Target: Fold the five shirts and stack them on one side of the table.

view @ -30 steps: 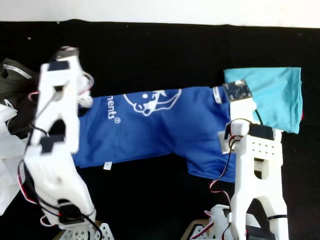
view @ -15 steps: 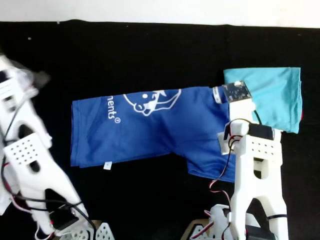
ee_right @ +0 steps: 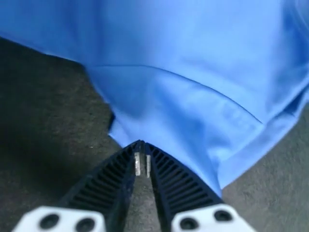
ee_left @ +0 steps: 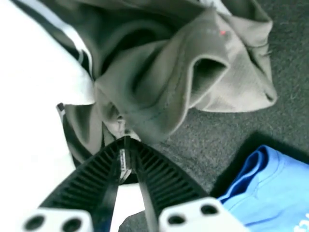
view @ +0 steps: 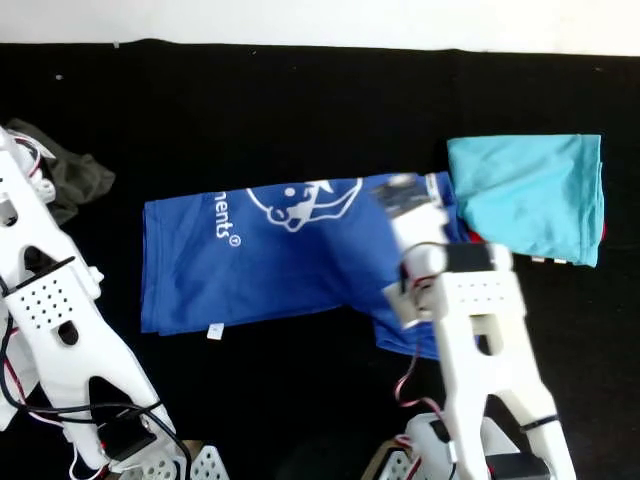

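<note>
A blue shirt [view: 280, 255] with white print lies spread across the middle of the black table. A folded teal shirt [view: 530, 195] rests at the right, touching the blue one. At the far left lies a crumpled grey shirt [view: 75, 175], with the left arm [view: 40, 285] beside it. My left gripper [ee_left: 126, 145] is shut, its tips at a fold of the grey shirt [ee_left: 183, 72] beside a white cloth [ee_left: 34, 96]. The right arm [view: 450, 290] stands over the blue shirt's right part. My right gripper [ee_right: 141, 149] is shut at the edge of the blue fabric [ee_right: 193, 72], with nothing seen between its fingers.
A corner of the blue shirt [ee_left: 270, 188] lies close to the grey one. Something red [view: 470, 237] peeks out under the teal shirt's near edge. Bare black table [view: 300, 90] runs along the back, and more lies in front of the blue shirt.
The left arm swung off the blue shirt's left edge to the far left by the grey shirt. The right arm shifted left, from beside the teal shirt to over the blue shirt.
</note>
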### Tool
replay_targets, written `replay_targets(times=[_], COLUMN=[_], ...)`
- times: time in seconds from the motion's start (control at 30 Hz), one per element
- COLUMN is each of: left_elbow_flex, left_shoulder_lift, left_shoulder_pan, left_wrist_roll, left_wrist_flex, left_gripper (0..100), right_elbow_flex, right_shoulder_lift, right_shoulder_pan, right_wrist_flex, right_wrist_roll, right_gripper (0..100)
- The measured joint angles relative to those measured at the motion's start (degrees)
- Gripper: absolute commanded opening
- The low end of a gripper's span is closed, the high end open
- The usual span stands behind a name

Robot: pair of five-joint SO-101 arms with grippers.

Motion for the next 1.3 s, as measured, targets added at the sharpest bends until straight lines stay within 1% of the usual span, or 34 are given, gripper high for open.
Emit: replay_targets(times=[0.2,0.3,0.43,0.57,0.63,0.73,0.8,0.9,1.0,1.07,1.13,1.2,1.3], left_elbow_flex=[0.62,7.03,23.38,45.19,56.44,73.85,85.71,102.59,115.43,121.23,124.48,126.15,126.86], left_shoulder_lift=[-0.26,-4.4,-17.93,-35.16,-43.6,-54.24,-59.25,-62.86,-63.38,-63.47,-64.7,-65.67,-66.11], left_shoulder_pan=[0.0,0.62,3.43,8.7,12.22,17.14,19.43,21.01,21.71,21.8,21.8,21.8,21.98], left_wrist_roll=[0.0,0.0,0.0,0.0,0.0,0.09,0.09,0.09,0.09,0.09,0.18,0.18,0.18], left_wrist_flex=[0.18,0.26,0.26,0.09,-1.76,-8.62,-15.47,-26.99,-37.89,-43.87,-48.18,-50.29,-51.25], left_gripper=[1,1,1,1,1,1,1,1,1,1,1,1,1], right_elbow_flex=[0.09,0.18,0.18,0.18,0.18,0.18,-0.7,-4.04,-6.51,-8.26,-10.37,-12.57,-15.91], right_shoulder_lift=[2.64,7.3,12.75,16.0,17.32,19.69,21.63,24.7,25.85,25.93,25.93,25.93,25.93], right_shoulder_pan=[-0.88,-0.88,-0.88,-0.88,-0.88,0.26,2.02,4.48,5.8,5.8,5.8,5.8,5.8], right_wrist_flex=[-3.08,-5.27,-8.79,-12.57,-14.68,-19.25,-20.75,-21.36,-20.13,-17.32,-13.89,-11.43,-8.09], right_wrist_roll=[0.0,0.0,0.0,0.0,0.0,0.0,0.0,0.0,0.0,0.0,0.0,-0.53,-2.37], right_gripper=[1.0,1.0,1.0,1.0,1.0,1.0,1.0,1.0,1.0,1.0,1.0,1.0,1.0])
